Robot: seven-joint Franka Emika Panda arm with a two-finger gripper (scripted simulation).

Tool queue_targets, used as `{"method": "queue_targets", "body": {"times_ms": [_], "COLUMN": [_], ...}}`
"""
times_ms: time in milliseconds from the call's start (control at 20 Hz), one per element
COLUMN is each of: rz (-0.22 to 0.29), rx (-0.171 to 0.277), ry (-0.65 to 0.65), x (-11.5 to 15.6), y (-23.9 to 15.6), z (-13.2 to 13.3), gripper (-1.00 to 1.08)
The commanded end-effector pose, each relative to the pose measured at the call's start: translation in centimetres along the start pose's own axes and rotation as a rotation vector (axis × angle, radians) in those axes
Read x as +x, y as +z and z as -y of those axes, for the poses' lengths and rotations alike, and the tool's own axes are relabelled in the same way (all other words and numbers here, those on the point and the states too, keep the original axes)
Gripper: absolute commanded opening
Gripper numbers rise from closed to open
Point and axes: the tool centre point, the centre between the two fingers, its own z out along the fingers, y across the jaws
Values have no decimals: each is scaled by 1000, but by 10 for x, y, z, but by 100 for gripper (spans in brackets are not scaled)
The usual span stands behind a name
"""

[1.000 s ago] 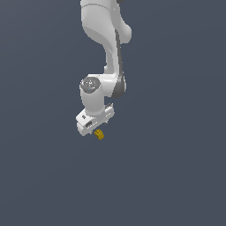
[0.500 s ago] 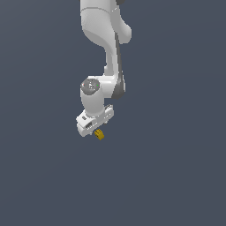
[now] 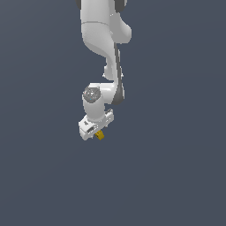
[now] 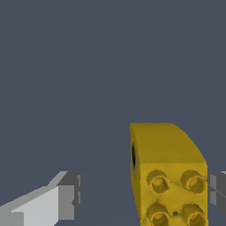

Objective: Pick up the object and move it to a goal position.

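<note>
The object (image 4: 170, 176) is a mustard-yellow studded block with a dark notch on one side. In the wrist view it sits between my two fingers. It lies close against one grey fingertip (image 4: 217, 190), and a wide gap separates it from the other fingertip (image 4: 68, 199). My gripper (image 4: 143, 194) is open around it. In the exterior view the white gripper (image 3: 98, 131) points down at the grey floor, and the object (image 3: 100, 135) shows as a tiny yellow chunk just under it.
The white arm (image 3: 103, 35) comes down from the top of the exterior view. The flat dark grey floor (image 3: 176, 176) surrounds the gripper on all sides.
</note>
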Motion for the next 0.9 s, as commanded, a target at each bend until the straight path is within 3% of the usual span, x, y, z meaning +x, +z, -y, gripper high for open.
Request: {"method": "queue_targets", "body": {"times_ms": [0,50,100,850], "rz": [-1,-1,-1,-1], "rx": [-1,-1,-1,-1], "ry": [0,0,0,0], "x": [1,1,1,7], "y": [3,4,4,-4], "z": [-1,-1,-1,0], "gripper": [100,100,-100,-100]}}
